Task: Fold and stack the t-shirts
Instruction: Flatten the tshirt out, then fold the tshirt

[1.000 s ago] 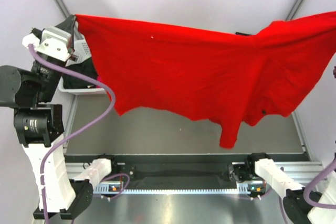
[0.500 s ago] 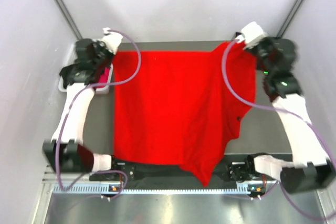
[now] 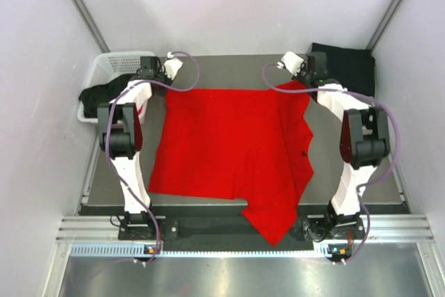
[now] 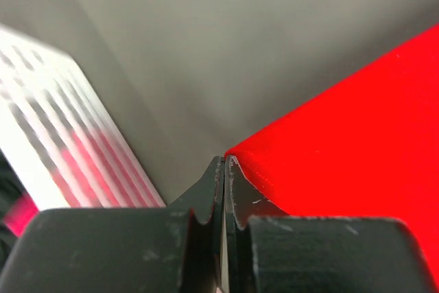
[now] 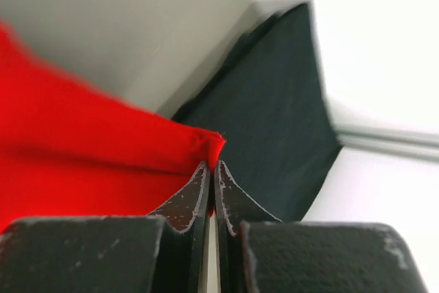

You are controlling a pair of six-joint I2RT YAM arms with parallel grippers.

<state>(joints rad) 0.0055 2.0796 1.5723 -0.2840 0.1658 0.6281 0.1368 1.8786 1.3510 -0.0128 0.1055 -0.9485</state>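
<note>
The large red t-shirt (image 3: 229,140) lies spread on the grey table, its far edge still held up and its near right part hanging over the front edge. Both arms reach to its far corners. My left gripper (image 3: 167,91) is shut at the far left corner, and in the left wrist view the red corner (image 4: 329,142) meets the closed tips of that gripper (image 4: 224,162). At the far right corner my right gripper (image 3: 305,83) is shut on the cloth, and red fabric (image 5: 103,149) shows between the tips of that gripper (image 5: 211,165). A folded black t-shirt (image 3: 345,67) lies at the back right, just beyond the right gripper (image 5: 274,108).
A white lattice basket (image 3: 117,65) stands at the back left with black and pink cloth (image 3: 104,95) spilling over its side; it shows blurred in the left wrist view (image 4: 62,135). White walls close in on both sides. A metal rail (image 3: 229,231) runs along the front.
The red t-shirt was held up in the air, then swung forward and down; it now lies on the table with its far edge still held up. Both arms have stretched to the far side and lowered.
</note>
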